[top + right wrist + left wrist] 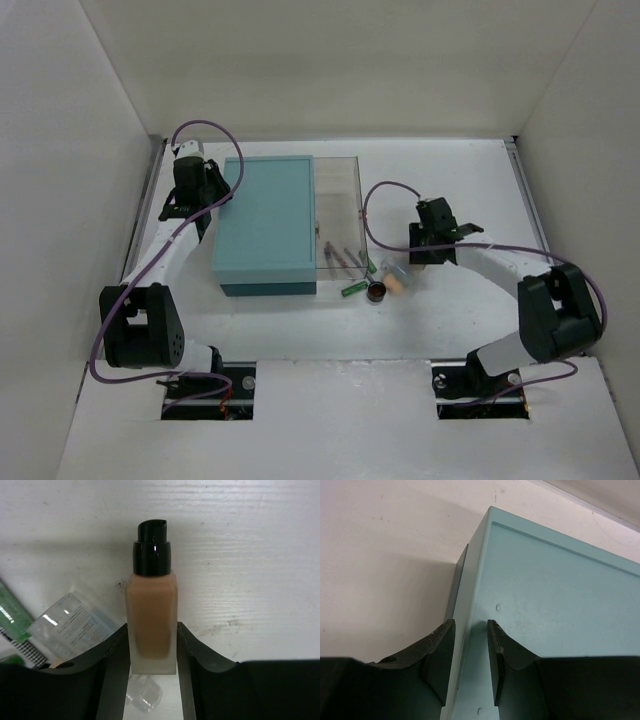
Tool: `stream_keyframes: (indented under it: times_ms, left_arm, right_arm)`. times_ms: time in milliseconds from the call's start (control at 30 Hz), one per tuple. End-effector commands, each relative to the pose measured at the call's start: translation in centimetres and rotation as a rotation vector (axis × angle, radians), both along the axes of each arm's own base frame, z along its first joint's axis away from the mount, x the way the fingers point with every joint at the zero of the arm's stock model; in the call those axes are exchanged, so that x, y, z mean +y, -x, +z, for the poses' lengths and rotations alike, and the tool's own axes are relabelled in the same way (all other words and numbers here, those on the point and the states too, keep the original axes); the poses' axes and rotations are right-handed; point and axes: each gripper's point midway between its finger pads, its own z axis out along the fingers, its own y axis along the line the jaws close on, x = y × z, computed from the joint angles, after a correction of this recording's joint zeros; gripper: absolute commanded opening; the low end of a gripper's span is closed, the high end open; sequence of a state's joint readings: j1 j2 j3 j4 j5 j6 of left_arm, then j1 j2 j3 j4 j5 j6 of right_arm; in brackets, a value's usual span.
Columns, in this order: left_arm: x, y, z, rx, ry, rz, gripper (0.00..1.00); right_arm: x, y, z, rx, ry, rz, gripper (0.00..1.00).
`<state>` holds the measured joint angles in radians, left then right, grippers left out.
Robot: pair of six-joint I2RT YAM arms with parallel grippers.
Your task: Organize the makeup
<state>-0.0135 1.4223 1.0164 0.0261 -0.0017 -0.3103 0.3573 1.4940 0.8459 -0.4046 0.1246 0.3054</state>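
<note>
My right gripper (pixel 424 252) (pixel 152 630) is shut on the beige bottle with a black pump cap (pixel 151 605) and holds it above the white table, cap pointing away. Left of it lie the peach sponge (pixel 398 285), the round brown piece (pixel 376 292) and green tubes (pixel 354 287) (pixel 12 612). Thin pencils (pixel 335 256) lie in the clear tray (pixel 340 190). My left gripper (pixel 220 195) (pixel 470 625) hangs part open at the left edge of the big teal box (pixel 265 225) (pixel 560 605), not holding it.
A clear sachet (pixel 70 625) and a small clear cap (pixel 145 695) lie under and left of the held bottle. The clear tray sticks out from the teal box's right side. White walls enclose the table on three sides.
</note>
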Motion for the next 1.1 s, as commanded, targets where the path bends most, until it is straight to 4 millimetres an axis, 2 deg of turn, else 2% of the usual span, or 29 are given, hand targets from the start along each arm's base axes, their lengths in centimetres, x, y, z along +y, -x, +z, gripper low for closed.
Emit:
stream_keyframes:
  times_ms: [0,67,133,200,300,433,533,633,767,933,1067]
  left_arm:
    - [0.6,2.6,-4.1,0.171,-0.044,0.000,0.29]
    - [0.6,2.5,-4.2,0.175,-0.043,0.001,0.29]
    - [0.5,2.7,-4.4,0.181,-0.041,0.002,0.30]
    - [0.4,2.8,-4.4,0.181,-0.040,-0.001,0.30]
    - [0.4,2.8,-4.2,0.178,-0.049,0.005,0.30]
    - [0.8,2.8,-3.9,0.170,-0.066,0.020,0.30]
    - [1.0,2.9,-4.0,0.172,-0.064,0.023,0.30]
    - [1.3,2.8,-4.3,0.176,-0.067,0.032,0.30]
    - [1.3,2.7,-4.9,0.204,-0.063,0.034,0.30]
    - [1.3,2.5,-5.9,0.244,-0.068,0.035,0.29]
    - [1.4,2.5,-6.3,0.266,-0.071,0.039,0.27]
  right_arm:
    - [1.4,-4.4,10.0,-0.299,-0.080,-0.003,0.10]
    - [3.0,-5.5,14.8,-0.416,-0.147,0.020,0.09]
    - [5.7,-5.7,18.7,-0.499,-0.206,0.085,0.09]
    - [8.5,-5.5,20.9,-0.536,-0.246,0.160,0.09]
    - [12.6,-5.2,22.4,-0.542,-0.311,0.235,0.08]
    - [18.6,-4.2,21.6,-0.495,-0.341,0.344,0.09]
    - [21.5,-4.1,19.8,-0.443,-0.346,0.365,0.09]
    - [22.1,-4.6,18.0,-0.402,-0.342,0.289,0.09]
    - [21.4,-5.1,15.6,-0.375,-0.295,0.174,0.10]
    - [22.8,-3.1,14.6,-0.329,-0.281,0.205,0.29]
    - [23.2,-2.7,13.5,-0.288,-0.273,0.200,0.36]
